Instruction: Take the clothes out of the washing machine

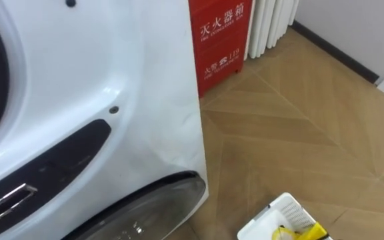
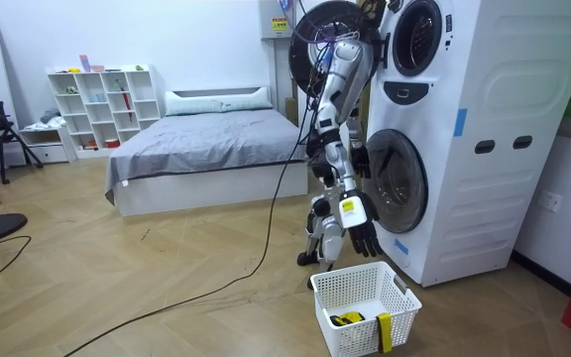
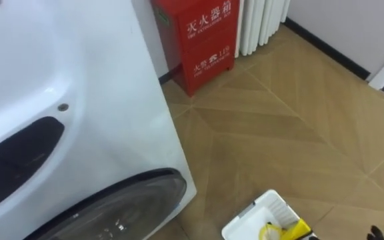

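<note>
Clothes: one yellow piece (image 2: 345,319) sits in the basket (image 2: 350,339); more likely remain. My right hand (image 2: 363,238) hangs slack, empty; raised left hand (image 2: 352,47), empty too.

The lower edge cuts off the white basket (image 1: 289,208) and the yellow thing (image 1: 297,233) in it.

Glossy white washing machine (image 1: 139,60), perhaps enamelled metal; white plastic lattice basket (image 2: 343,332); smooth wooden parquet floor (image 1: 299,133).

White characters (image 1: 224,28) are showing in rows on the red cabinet (image 1: 209,70). A small blue label (image 2: 460,122), its wording illegible, is sitting on the washer (image 2: 504,198).
</note>
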Available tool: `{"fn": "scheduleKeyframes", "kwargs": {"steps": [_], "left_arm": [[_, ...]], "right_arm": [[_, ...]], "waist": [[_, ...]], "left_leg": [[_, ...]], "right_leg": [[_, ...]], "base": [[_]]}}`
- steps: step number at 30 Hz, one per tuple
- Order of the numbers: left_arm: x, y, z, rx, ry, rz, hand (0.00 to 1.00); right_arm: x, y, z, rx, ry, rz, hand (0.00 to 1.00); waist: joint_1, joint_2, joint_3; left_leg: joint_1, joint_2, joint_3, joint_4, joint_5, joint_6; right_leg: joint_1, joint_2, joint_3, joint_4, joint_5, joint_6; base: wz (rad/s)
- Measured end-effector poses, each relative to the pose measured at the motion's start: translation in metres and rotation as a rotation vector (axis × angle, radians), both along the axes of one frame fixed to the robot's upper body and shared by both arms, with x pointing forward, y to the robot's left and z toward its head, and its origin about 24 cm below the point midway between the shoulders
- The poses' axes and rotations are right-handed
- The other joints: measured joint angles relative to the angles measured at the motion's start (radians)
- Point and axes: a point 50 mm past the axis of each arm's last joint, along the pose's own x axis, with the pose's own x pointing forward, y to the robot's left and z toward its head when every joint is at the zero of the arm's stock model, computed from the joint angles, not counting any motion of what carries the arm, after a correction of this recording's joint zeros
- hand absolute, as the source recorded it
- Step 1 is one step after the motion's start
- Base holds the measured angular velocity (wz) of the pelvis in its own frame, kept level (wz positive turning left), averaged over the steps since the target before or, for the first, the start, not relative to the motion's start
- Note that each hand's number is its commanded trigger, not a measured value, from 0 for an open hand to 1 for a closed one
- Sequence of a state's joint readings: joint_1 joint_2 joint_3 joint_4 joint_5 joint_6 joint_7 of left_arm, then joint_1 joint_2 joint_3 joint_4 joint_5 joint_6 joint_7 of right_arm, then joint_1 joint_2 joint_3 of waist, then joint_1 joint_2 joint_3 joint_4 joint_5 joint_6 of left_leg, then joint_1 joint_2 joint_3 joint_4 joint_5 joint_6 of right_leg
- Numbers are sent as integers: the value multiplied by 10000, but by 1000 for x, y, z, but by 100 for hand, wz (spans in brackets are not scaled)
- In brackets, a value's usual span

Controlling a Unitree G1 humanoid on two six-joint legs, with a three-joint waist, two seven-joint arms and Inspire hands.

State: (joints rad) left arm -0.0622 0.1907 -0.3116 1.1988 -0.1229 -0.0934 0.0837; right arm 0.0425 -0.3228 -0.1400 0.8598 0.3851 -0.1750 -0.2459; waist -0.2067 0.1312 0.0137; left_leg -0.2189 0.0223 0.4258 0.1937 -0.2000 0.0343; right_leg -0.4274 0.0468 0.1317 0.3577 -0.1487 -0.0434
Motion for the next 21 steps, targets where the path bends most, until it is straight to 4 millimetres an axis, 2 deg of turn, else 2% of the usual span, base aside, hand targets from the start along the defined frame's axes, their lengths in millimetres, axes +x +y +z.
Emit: {"fn": "scheduleKeyframes", "kwargs": {"steps": [3,8,10,12,15,16,17,19,21], "left_arm": [[-8,5,-1,27,104,263,0],[-21,9,-3,-3,330,554,0],[-28,11,-5,10,433,812,0],[-34,13,-5,42,500,969,0],[-45,13,-7,4,703,1233,0],[-52,14,-8,15,855,1370,0],[-53,15,-8,29,933,1397,0],[-53,15,-9,61,981,1483,0],[-53,14,-9,132,1008,1442,0]], "right_arm": [[-9,-1,-7,211,418,-37,0],[-37,-2,-24,690,1518,-185,0],[-56,-2,-32,901,2209,-303,0],[-75,1,-40,1222,2886,-309,0],[-99,14,-53,1973,3853,-370,0],[-105,22,-59,2341,4113,-332,0],[-107,31,-63,2588,4346,66,0],[-113,44,-69,3039,4848,590,0],[-119,56,-74,3391,5271,924,0]], "waist": [[-40,-31,7],[-36,-238,-9],[18,-333,-25],[165,-468,-81],[238,-838,-59],[283,-901,-132],[448,-1003,-167],[570,-1167,-195],[867,-1307,-167]], "left_leg": [[254,-4,-55,-68,2,-3],[682,-9,-440,-101,2,-3],[1007,-2,-732,-191,2,-4],[1286,4,-890,-256,4,-6],[1811,8,-1207,-318,7,-16],[1950,5,-1380,-326,6,-18],[2088,5,-1480,-326,5,-19],[2205,-6,-1759,-327,4,-20],[2326,-11,-1864,-333,2,-23]], "right_leg": [[315,-29,-118,-132,-31,2],[871,-151,-444,-200,-178,2],[1362,-193,-726,-441,-189,-8],[1750,-212,-916,-629,-204,-18],[2537,-263,-1263,-1051,-214,-19],[2812,-285,-1407,-1226,-216,-23],[3038,-294,-1537,-1355,-212,-22],[3375,-323,-1793,-1590,-176,-16],[3617,-335,-1927,-1758,-149,-12]], "base": [[10],[22],[34],[35],[36],[31],[31],[39],[30]]}}
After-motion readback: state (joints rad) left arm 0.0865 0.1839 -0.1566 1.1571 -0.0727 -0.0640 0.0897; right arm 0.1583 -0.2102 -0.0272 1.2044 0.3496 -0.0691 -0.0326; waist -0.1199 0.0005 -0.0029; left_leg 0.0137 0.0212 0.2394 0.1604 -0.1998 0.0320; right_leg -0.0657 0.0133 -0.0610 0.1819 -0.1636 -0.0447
